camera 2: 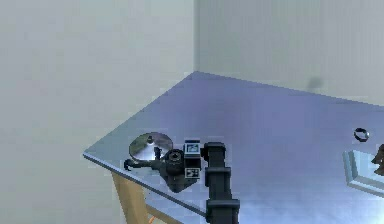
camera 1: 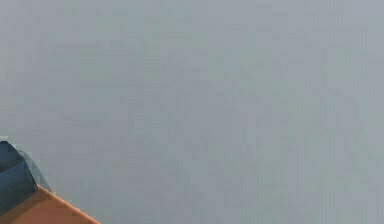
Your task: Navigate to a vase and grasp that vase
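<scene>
Where the dark arm (camera 2: 221, 190) rises from the arm side view's bottom edge, it ends over a blue-grey, shiny tabletop (camera 2: 270, 120) that stands on light wooden legs (camera 2: 127, 200) in a corner of the room. At the far end of the arm sit two small white squares with black marks (camera 2: 193, 150), and left of them is the dark body of the hand (camera 2: 147, 163), with its thin fingers pointing toward the tabletop's left corner.

Just at the hand lies a round grey thing (camera 2: 151, 147) with a metallic look. It is on the tabletop near the left corner, close to the front edge. Its shape does not let me say that it is the vase. Because this thing lies on the tabletop right at the fingers, I cannot tell whether the hand holds anything, and I also cannot tell if the fingers touch it or are only beside it.

Well apart from them, near the tabletop's right side, lies a small dark ring (camera 2: 361, 132). Closer to the front at the right edge is a flat white tray (camera 2: 358, 170), and a small dark thing (camera 2: 379, 156) is on it, partly cut by the picture's edge. Pale walls (camera 2: 80, 60) meet behind the tabletop's far corner.

In the forward view a plain grey wall (camera 1: 200, 90) takes almost all the space. At the lower left corner there is a dark blue-grey shape (camera 1: 15, 178), and under it an orange-brown strip (camera 1: 50, 210) runs slanted to the bottom edge.
</scene>
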